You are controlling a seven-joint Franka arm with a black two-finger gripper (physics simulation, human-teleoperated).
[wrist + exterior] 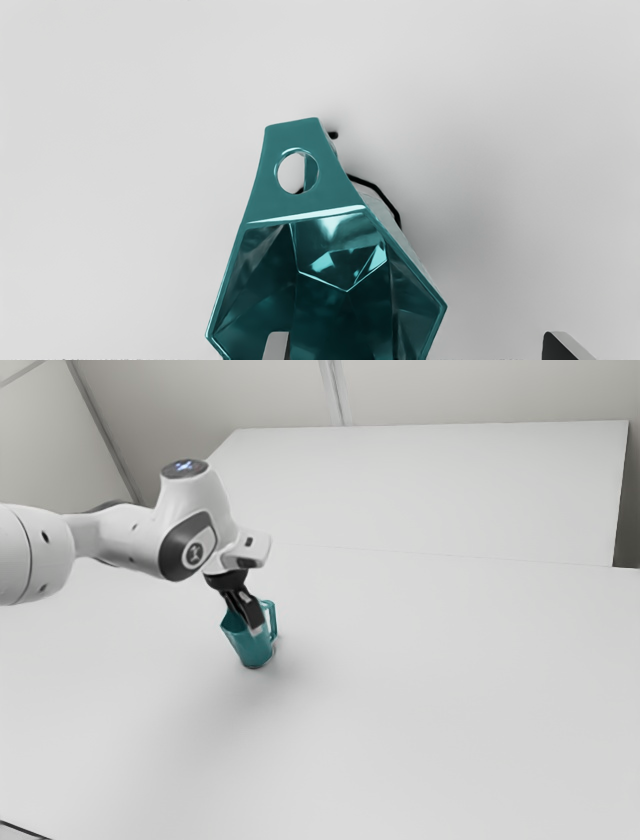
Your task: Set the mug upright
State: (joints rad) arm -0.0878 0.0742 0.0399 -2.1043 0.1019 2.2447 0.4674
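The teal faceted mug point(252, 645) stands near the middle-left of the table in the exterior view, close to upright with a slight tilt, its handle toward the exterior view's right. My gripper point(255, 628) is at its rim, coming down from above. In the wrist view the fingers of the gripper point(415, 345) are wide apart, one over the opening of the mug point(295, 135) and the other outside its wall. The gripper is open. The mug's inside and its handle with a round hole face the camera. How its base meets the table is hard to tell.
A wide white table point(430, 690) surrounds the mug. Behind it rises a pale panel point(430, 490), with grey walls beyond. A dark-edged corner lies at the exterior view's lower left.
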